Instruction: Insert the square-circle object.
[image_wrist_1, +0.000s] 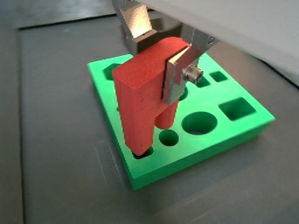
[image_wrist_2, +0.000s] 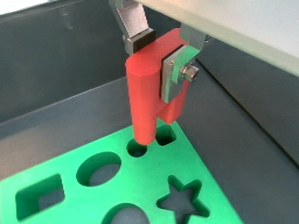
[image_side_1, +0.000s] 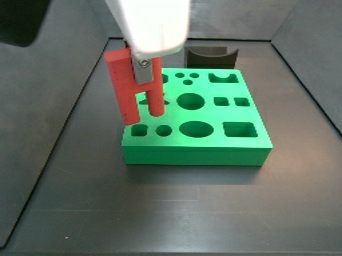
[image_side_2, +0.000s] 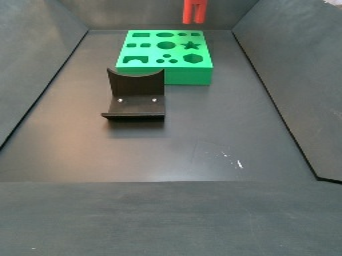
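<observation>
My gripper (image_wrist_1: 156, 66) is shut on the square-circle object (image_wrist_1: 138, 105), a tall red block with two prongs. I hold it upright over the green board (image_wrist_1: 239, 133) at one corner. The round prong tip hangs above a round hole and the square prong hangs just over the small square hole beside it, as a wrist view shows: gripper (image_wrist_2: 156, 68), block (image_wrist_2: 142, 96), board (image_wrist_2: 140, 188). In a side view the gripper (image_side_1: 140, 70) holds the block (image_side_1: 123, 85) over the board's (image_side_1: 201, 148) left edge. Another side view shows the block (image_side_2: 194, 10) above the board's (image_side_2: 201, 72) far end.
The dark fixture (image_side_2: 134, 95) stands on the floor in front of the board in one side view and behind it in the other side view (image_side_1: 211, 55). Dark bin walls enclose the floor. The board has several other shaped holes.
</observation>
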